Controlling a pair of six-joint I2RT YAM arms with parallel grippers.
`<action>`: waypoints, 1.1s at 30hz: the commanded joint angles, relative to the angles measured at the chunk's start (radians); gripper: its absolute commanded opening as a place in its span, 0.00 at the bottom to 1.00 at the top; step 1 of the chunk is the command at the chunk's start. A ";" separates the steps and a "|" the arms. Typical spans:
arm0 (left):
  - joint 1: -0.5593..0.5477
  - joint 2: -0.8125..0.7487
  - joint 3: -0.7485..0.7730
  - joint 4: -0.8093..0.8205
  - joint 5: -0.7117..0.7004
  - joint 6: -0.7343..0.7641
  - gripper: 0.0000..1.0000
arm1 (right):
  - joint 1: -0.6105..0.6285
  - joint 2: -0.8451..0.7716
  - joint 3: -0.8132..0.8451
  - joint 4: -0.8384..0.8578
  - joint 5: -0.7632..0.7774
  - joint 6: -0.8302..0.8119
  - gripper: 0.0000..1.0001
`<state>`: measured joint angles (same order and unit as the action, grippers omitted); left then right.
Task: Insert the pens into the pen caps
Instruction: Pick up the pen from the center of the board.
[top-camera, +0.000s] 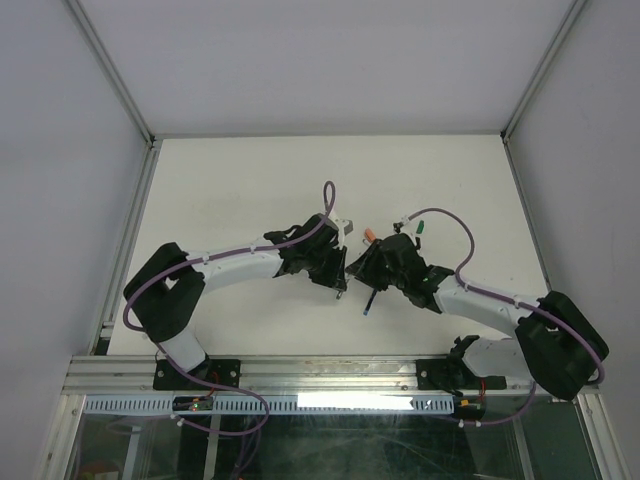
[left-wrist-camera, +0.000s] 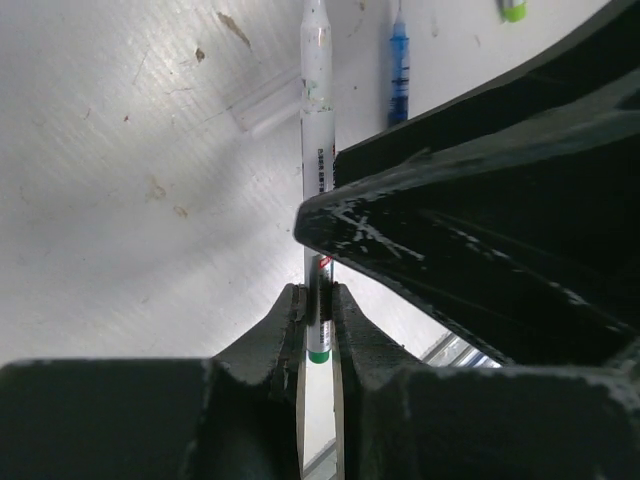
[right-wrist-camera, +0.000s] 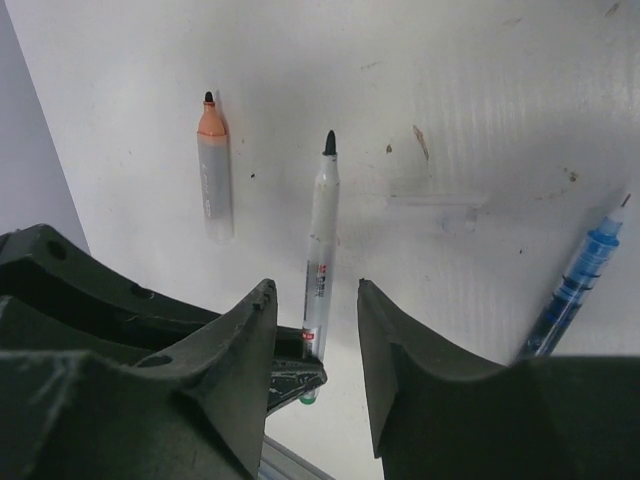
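Left gripper (left-wrist-camera: 318, 296): my jaws are clamped almost shut on the tail of the white pen (left-wrist-camera: 317, 150), just above its green end. The barrel runs out ahead of them, its black tip bare.
Right gripper (right-wrist-camera: 315, 292): my jaws stand parted, one on each side of that same barrel. Neither touches it and they hold nothing. Their tips sit just beside my left fingertips.
White pen's place: it is between my two grippers, near the middle of the table (right-wrist-camera: 480, 100). I cannot tell whether it rests on the surface or hangs just clear of it.
Neighbours: the orange pen (right-wrist-camera: 213, 180) lies on one side and the blue pen (right-wrist-camera: 575, 290) on the other. Both are uncapped and apart from my grip.
Green cap (left-wrist-camera: 513, 10): what looks to be a cap lies on the table beyond the blue pen, in neither gripper.
Risk, pivot: I hold the pen only by its tail, so a right jaw that lands first could swing the barrel or lever it out.
Risk, collision: the two sets of fingers are crowded, and closing or turning now could knock them together.
Risk, smear: the exposed tip could drag across the table if the pen dips.
Risk, scatter: a dropped pen could roll into its neighbours.
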<state>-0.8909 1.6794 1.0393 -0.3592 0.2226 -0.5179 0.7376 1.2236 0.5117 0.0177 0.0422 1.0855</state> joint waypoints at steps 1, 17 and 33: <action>-0.006 -0.071 0.016 0.071 0.044 -0.023 0.10 | 0.006 0.028 0.011 0.089 -0.023 0.035 0.40; -0.006 -0.064 0.019 0.126 0.004 -0.085 0.15 | 0.013 0.009 -0.014 0.117 -0.062 0.068 0.09; 0.016 -0.165 -0.026 0.163 -0.019 -0.054 0.31 | 0.010 -0.195 -0.004 -0.082 0.159 -0.235 0.00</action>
<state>-0.8886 1.5955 1.0294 -0.2607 0.2333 -0.5861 0.7441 1.1172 0.4950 -0.0410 0.0971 1.0061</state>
